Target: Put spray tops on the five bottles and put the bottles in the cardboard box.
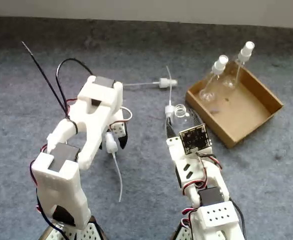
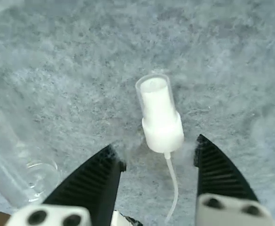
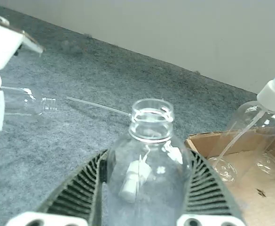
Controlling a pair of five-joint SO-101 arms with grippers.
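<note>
On grey worktop (image 1: 16, 105): L hand (image 2: 157, 147) apart, astride loose spray top (image 2: 160, 115), R hand (image 3: 148, 162) clamped on uncapped bottle (image 3: 151, 125) nr cardboard box (image 1: 249, 117) w/ two capped bottles (image 1: 215, 80).

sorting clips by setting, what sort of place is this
Probably a small indoor robotics bench or lab corner, not a factory line: two small desktop arms stand on grey carpet-like matting, a plain pale wall runs behind it, and a cardboard box sits beside them.
</note>
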